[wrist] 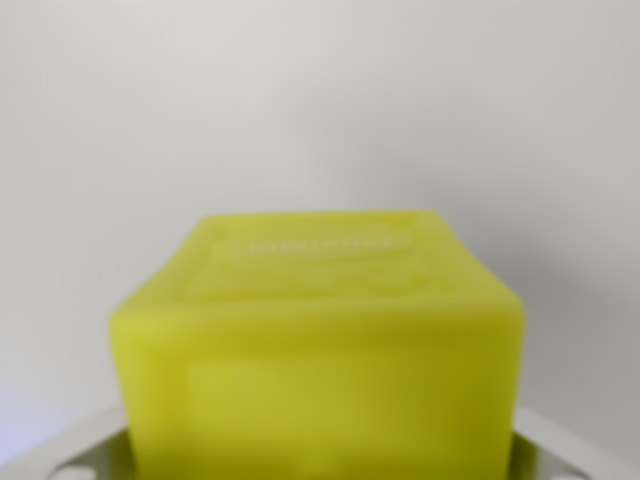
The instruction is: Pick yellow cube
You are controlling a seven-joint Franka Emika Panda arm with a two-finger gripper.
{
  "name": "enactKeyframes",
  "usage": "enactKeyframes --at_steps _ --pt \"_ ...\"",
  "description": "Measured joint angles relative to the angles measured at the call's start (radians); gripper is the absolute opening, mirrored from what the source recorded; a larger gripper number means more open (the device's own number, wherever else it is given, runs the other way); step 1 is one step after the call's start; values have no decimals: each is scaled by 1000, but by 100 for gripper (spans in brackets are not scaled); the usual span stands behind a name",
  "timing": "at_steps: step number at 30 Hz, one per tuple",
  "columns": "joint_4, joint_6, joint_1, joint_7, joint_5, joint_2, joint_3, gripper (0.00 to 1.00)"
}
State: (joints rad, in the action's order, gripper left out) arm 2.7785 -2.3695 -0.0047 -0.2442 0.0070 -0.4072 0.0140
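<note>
Yellow plastic cube is filling the wrist view's lower centre, sitting squarely between the pale gripper fingers showing at both bottom corners. Whether those fingers are pressing its sides, I cannot tell.

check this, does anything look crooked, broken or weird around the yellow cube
Nothing stands out. The yellow cube looks whole and sits roughly square to the camera, between the pale gripper fingers at the bottom corners. The picture is blurred, so fine marks cannot be told.
</note>
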Motion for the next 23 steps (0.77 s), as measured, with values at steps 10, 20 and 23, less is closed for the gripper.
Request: enactKeyframes --at_steps 10,20,23 --pt "-31 84 0 0 0 -53 0 0" --pt "-43 114 -1 1 0 -70 0 0" --pt "-43 114 -1 1 0 -70 0 0"
